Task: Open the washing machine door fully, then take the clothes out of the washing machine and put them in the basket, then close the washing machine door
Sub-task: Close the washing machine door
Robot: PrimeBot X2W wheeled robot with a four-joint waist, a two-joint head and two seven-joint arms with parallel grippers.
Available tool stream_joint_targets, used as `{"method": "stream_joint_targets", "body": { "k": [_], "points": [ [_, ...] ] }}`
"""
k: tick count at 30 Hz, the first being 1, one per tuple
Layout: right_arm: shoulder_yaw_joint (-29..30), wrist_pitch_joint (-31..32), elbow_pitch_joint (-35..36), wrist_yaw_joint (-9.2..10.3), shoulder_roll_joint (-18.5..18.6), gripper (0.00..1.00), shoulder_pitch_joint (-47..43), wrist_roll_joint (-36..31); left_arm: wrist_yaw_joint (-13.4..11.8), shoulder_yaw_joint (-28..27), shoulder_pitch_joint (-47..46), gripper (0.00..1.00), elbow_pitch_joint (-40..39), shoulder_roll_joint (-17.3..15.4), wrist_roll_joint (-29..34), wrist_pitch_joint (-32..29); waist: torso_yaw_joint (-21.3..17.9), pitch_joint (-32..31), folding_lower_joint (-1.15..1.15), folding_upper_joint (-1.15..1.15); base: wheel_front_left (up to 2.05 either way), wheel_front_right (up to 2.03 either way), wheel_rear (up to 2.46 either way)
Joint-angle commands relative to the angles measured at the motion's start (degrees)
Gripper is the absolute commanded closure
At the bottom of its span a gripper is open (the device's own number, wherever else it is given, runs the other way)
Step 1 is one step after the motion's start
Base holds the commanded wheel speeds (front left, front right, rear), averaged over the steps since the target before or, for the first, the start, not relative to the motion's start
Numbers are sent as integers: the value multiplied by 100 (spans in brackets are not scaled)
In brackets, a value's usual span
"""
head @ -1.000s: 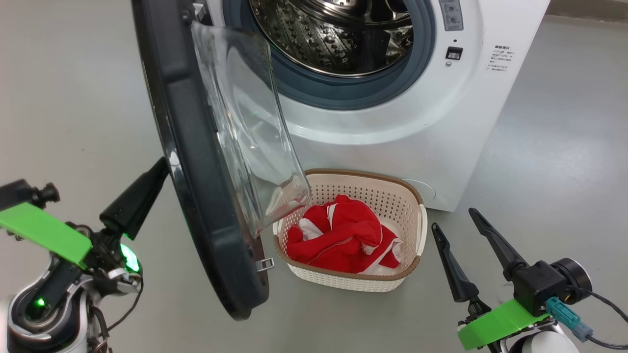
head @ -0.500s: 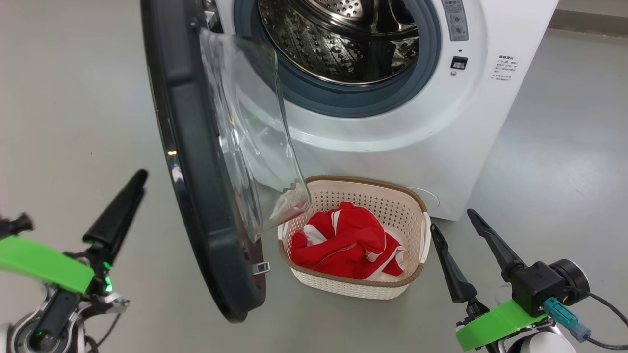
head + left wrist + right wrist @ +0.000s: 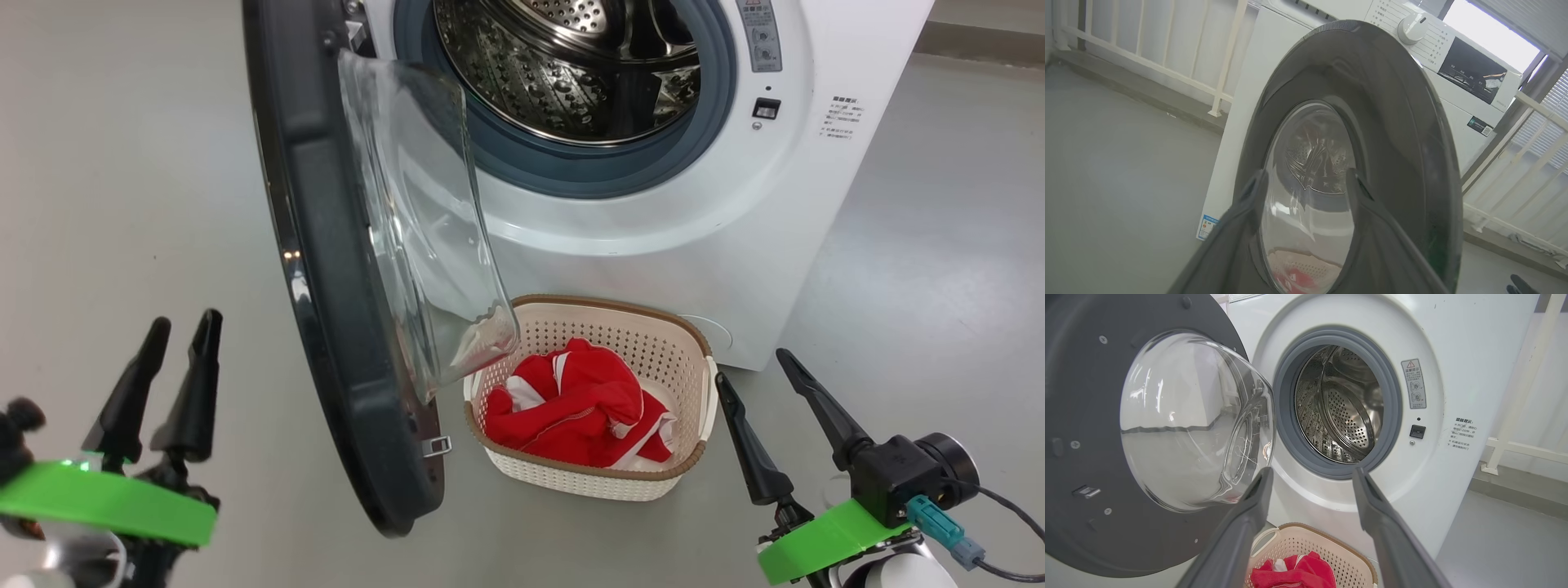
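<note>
Clothes point(image 3: 571, 408) sit in the basket point(image 3: 604, 304) — closing remains: left tool point(image 3: 186, 320), spread beside the washing machine door point(image 3: 318, 245), should push it shut; right tool point(image 3: 751, 365) spread too.

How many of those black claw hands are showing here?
2. The left gripper is lower left, outside the open door; the right gripper is lower right, beside the basket.

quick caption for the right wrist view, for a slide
Open right gripper faces the washing machine, its door swung wide, drum bare, red clothes in the basket below.
</note>
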State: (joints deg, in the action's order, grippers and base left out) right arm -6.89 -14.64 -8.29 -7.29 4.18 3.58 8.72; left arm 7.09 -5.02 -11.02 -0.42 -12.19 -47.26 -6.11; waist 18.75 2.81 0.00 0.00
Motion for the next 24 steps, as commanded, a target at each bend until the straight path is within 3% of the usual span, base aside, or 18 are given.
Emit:
{"method": "stream_joint_targets", "body": {
  "k": [1,6,10,16,24],
  "points": [
    [-159,-36,144,-20,-1,0,27,42,36,-32,11,0,-184,-288,381,418,-13,-7,0,0,0,0,0],
    [-150,-36,139,-20,-18,0,37,46,38,382,212,0,-131,-514,1283,1393,-55,0,0,0,0,0,0],
    [-141,-36,151,-20,-35,0,57,48,38,554,359,0,25,-564,1679,1822,-87,14,0,0,0,0,0],
    [-137,-36,149,-20,-49,0,55,56,27,680,469,0,156,-609,2170,2035,-126,32,0,0,0,0,0],
    [-130,-36,146,-20,-73,0,59,72,-44,698,694,0,300,-376,2502,2104,-181,31,0,0,0,0,0]
  ]
}}
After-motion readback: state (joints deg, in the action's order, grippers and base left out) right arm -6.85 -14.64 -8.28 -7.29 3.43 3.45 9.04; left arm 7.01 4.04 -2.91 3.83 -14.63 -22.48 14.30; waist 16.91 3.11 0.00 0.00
